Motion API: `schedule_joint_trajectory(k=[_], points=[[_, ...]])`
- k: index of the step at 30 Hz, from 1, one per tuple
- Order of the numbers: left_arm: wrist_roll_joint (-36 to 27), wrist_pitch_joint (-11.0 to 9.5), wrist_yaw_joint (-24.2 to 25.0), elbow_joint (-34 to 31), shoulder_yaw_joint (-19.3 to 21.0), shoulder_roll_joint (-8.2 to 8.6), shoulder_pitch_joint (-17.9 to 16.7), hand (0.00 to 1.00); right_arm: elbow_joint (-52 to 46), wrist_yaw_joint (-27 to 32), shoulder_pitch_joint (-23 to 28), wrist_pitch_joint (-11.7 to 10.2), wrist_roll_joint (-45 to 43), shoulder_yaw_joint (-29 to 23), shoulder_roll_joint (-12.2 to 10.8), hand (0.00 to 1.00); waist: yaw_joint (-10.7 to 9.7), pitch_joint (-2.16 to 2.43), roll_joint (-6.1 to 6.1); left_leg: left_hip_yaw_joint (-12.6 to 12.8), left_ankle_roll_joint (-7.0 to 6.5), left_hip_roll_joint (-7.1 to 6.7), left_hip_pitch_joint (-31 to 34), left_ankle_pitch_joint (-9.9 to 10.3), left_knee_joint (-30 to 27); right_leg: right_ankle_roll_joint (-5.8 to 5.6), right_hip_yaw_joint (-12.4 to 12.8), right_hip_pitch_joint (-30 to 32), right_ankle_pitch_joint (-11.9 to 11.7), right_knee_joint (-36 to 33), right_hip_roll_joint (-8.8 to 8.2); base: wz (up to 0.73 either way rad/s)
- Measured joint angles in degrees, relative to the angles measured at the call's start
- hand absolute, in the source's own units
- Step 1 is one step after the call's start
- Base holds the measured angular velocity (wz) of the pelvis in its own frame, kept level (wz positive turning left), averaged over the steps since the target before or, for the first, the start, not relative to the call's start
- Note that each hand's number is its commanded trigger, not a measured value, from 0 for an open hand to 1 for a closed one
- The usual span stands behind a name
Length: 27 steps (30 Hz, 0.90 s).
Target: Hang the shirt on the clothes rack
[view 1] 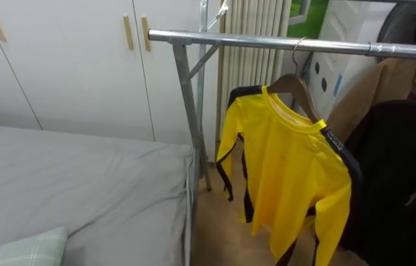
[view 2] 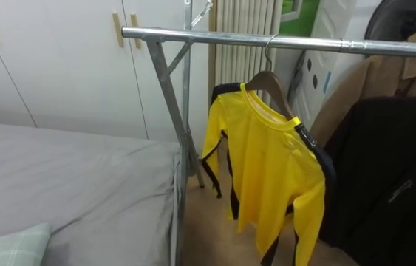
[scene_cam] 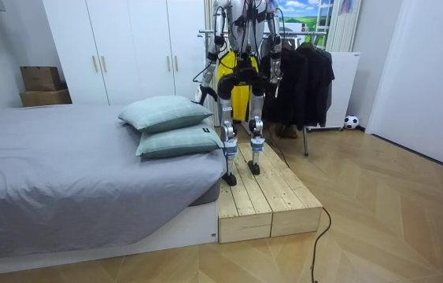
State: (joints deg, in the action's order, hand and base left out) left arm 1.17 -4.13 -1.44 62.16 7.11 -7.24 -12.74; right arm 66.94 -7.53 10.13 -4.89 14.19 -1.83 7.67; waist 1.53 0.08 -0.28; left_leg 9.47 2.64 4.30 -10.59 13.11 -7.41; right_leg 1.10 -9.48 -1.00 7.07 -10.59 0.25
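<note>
Left hand (scene_cam: 203, 95) hangs beside grey bed (scene_cam: 64, 173); robot stands on wooden platform (scene_cam: 276, 204).

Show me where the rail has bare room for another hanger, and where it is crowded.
Free: the rail between the upright post and the hanger of the yellow shirt. The grey bed left of the post is bare up to the pillow. Crowded: right of the shirt, where dark garments and a tan coat hang close together.

humanoid robot, silver-white limbs, black joints, pale feet, thin dark trailing cable
</note>
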Motion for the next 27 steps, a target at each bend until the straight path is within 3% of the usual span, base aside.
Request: schedule_joint_trajectory(k=[9,20,27], points=[[-3.24,0.06,0.48,2.23,-0.61,0.13,0.95,0.00,1.92,-2.96,-0.60,0.12,2.28,0.04,-0.32,0.00,-0.72,0.21,0.60,0.06,-0.19,0.00,0.03,0.26,-0.02,-0.09,0.02,-0.25,-0.09,-0.08,0.06,0.00],[-4.04,0.10,0.95,3.38,-0.50,-0.06,0.26,0.00,2.33,-4.16,-1.21,0.92,2.23,-0.12,-0.37,0.00,-1.32,0.07,0.48,0.76,-0.19,-0.01,-0.25,0.24,-0.23,-0.12,0.59,-0.22,-0.08,0.04,0.07,-0.03],[-6.17,0.11,0.84,3.76,-0.69,-0.12,0.16,0.00,2.22,-4.25,-3.18,2.12,1.19,2.40,0.06,0.00,-1.01,-0.09,0.63,0.41,-0.17,0.08,0.63,0.25,-1.14,0.00,-0.99,-0.09,0.37,-0.31,-0.46,0.06]])
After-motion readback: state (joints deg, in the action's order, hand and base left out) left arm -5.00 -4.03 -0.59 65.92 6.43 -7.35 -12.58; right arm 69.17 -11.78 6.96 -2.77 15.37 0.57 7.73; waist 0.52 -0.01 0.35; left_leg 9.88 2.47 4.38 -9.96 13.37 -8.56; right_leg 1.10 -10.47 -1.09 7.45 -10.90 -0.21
